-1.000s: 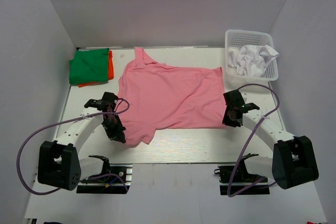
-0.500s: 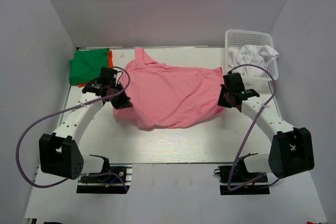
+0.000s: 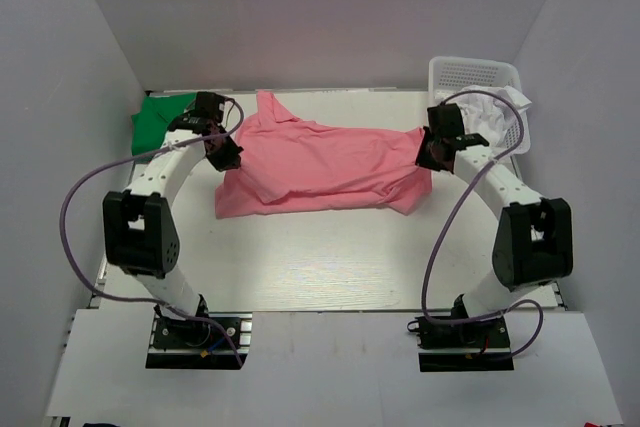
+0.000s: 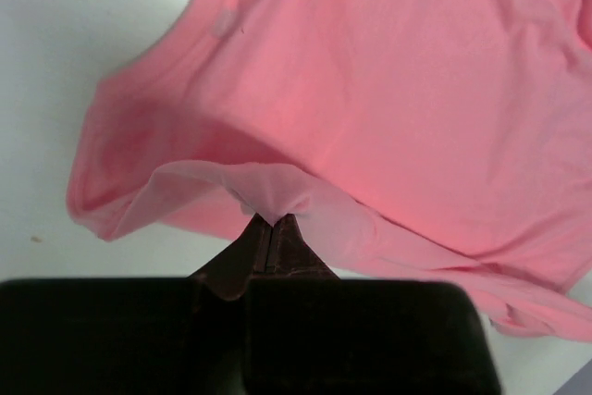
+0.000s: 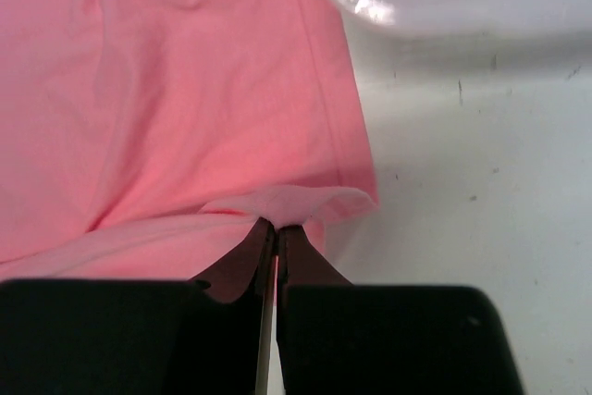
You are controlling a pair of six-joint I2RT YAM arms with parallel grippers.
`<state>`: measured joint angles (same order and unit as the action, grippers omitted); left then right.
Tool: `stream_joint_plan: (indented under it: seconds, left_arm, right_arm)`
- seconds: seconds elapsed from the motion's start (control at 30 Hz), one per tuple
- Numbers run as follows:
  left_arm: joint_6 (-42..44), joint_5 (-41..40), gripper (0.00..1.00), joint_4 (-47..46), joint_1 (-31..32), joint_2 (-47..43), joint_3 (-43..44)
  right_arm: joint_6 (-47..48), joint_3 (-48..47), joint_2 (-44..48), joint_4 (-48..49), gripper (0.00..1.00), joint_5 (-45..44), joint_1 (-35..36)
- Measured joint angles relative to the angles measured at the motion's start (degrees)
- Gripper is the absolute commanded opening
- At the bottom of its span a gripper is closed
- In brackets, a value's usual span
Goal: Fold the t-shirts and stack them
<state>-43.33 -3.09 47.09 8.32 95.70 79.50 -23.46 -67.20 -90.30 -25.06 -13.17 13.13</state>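
While both arms reach across the white table (image 3: 330, 257), we find the pink cotton t-shirt (image 3: 330, 162) lying on its far half, with the near part doubled up over the rest. Our left gripper (image 3: 224, 153) is at the shirt's left end. In the wrist view its fingers (image 4: 289, 245) are pressed together on a raised pinch of pink fabric, and the cloth hangs from that pinch. Our right gripper (image 3: 434, 150) is at the shirt's right end, likewise clamped on a small fold of the hem, and the body of the shirt spreads away beyond its tips. A folded green t-shirt (image 3: 158, 119) lies at the far left corner, just beside the left gripper. A white plastic mesh basket (image 3: 476, 73) holding a crumpled white cloth (image 3: 503, 107) stands at the far right, near the right gripper.
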Motion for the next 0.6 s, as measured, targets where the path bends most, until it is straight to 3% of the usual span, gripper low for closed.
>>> stream_joint_plan:
  seconds: [0.37, 0.4, 0.47, 0.5, 0.53, 0.6]
  left_arm:
    - [1.4, -0.2, 0.02, -2.6, -3.7, 19.0, 16.1]
    - [1.8, 0.3, 0.08, -3.0, -4.1, 20.6, 17.8]
    - [3.1, 1.9, 0.43, -3.8, -4.7, 24.3, 21.4]
    - [3.8, 3.1, 0.59, -4.0, -5.0, 26.4, 23.6]
    - [4.0, 4.2, 0.81, -4.1, -5.3, 28.7, 25.9]
    - [4.5, 6.7, 0.99, -4.7, -5.6, 32.5, 29.6]
  right_arm:
    - [1.6, -11.4, -14.4, 1.1, 0.0, -0.7, -1.9]
    - [1.9, -12.0, -15.3, 1.5, 0.0, -0.8, -1.9]
    - [3.1, -12.9, -16.7, 2.4, 0.11, -0.7, -1.9]
    - [3.5, -13.4, -17.2, 2.5, 0.27, -0.7, -1.9]
    - [4.1, -14.5, -18.0, 2.3, 0.34, -0.6, -1.9]
    - [5.3, -17.2, -19.5, 2.3, 0.54, -0.3, -1.9]
